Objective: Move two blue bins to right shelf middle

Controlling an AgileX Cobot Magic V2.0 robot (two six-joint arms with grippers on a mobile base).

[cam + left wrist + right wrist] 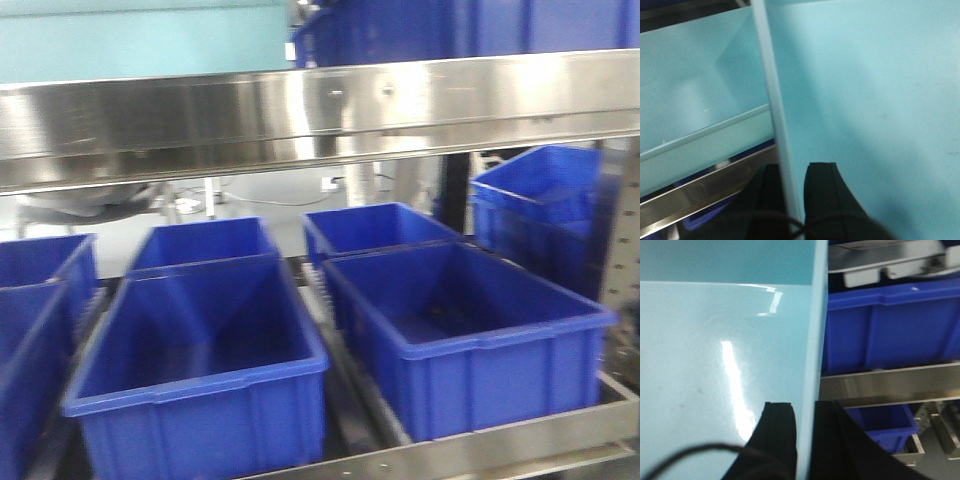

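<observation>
L gripper point(796, 172): clenched across thin side wall of pale-blue bin point(870, 90), one black finger point(826, 200) on the wide smooth side, the other beyond the rim, both touching wall. R gripper point(805, 410): likewise clamped over a pale-blue bin point(715, 370) wall, fingers point(777, 440) either side, glossy face w/ light streak to the left. Same bin in both wrist views or two: cannot tell. L wrist view, left of gripped wall: second pale-blue bin point(685, 90), open inside w/ one corner visible, near rim just above a steel rail point(700, 192); scrap of dark blue under that rail. R wrist view, right of gripped wall: dark-blue crates point(890, 325) on two tiers, steel rail betw. them, close beside bin edge. Front view: shelf point(320, 110) w/ broad shiny front rail across frame. Above it at top left, side of a pale-blue bin, cut off by frame; dark-blue crate just to its right. Tier below rail: dark-blue crates in two rows, two near, two behind, parts of more at far left. One more, tilted, at right rear beside perforated upright point(630, 250). Front frame slightly blurred.
</observation>
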